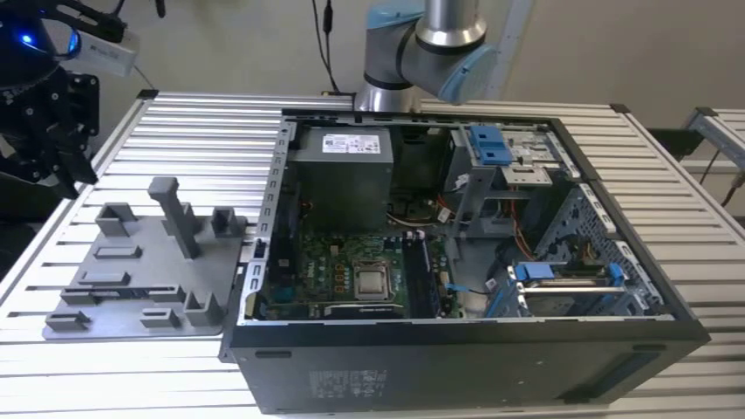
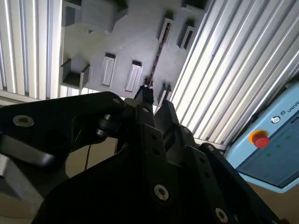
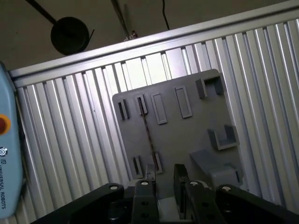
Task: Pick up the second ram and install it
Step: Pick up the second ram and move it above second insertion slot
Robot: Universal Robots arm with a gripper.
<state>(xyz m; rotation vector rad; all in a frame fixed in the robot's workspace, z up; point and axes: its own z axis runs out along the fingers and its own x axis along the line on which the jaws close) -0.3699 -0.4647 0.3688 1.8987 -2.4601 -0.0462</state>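
Starting with the slatted metal table, carrying an open computer case and, just beside it on the exterior view's left, the grey holder tray. Hovering above that tray, the gripper — spread apart, pinching nothing, lined up over a thin dark strip. Judged to be the second ram, that strip: standing on edge in the tray's paired slots, seen edge-on in both wrist views, well apart from the motherboard inside the case.

Likely light and stiff, yet thin and fragile. Probably tolerates little bending, with chips and bottom contacts best left untouched. Probably safest taken across the two flat faces, near the middle of the upper edge, squarely, so as not to tilt or twist in the slots. Smooth board, narrow purchase: could slip or rock under an off-centre pinch.

Hard to make out, from big to small:
- The arm, cut off at the exterior view's top edge.
- The long slots on the motherboard, dark among dark parts — cannot tell filled from empty.
- The ram's faces and chips, hidden by the edge-on angle.
- The strip's near end, overlapped by the fingers in the second wrist view.
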